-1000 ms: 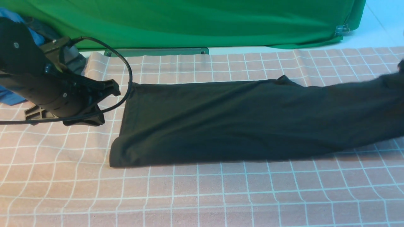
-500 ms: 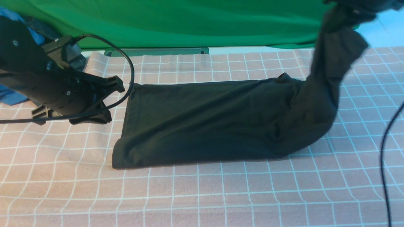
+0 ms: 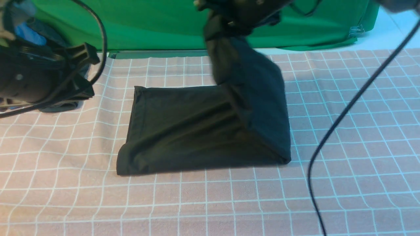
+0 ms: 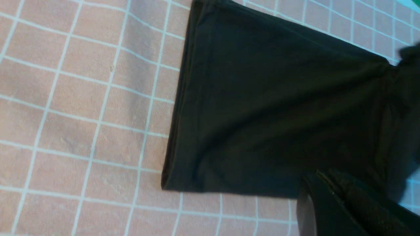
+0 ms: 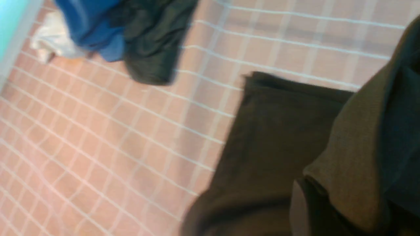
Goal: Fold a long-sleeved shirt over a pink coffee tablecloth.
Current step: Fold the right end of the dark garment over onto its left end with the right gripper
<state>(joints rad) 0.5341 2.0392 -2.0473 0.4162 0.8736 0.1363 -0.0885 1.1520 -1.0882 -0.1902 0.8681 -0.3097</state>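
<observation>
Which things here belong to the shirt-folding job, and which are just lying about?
Job: large black cotton long-sleeved shirt; dusty-pink white-grid tablecloth; right gripper, jaws shut on the shirt's raised end.
Lying about: crumpled blue garment; smaller dark grey garment; white cloth scrap; plain green backdrop cloth.

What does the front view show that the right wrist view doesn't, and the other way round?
Front only: the green backdrop, the left arm, a black cable, and the right gripper holding one end of the shirt up above the flat part.
Right wrist only: a white cloth beside the blue garment; from the front the left arm blocks that spot.
Both: the shirt, the tablecloth, the blue garment and the dark grey garment.
</observation>
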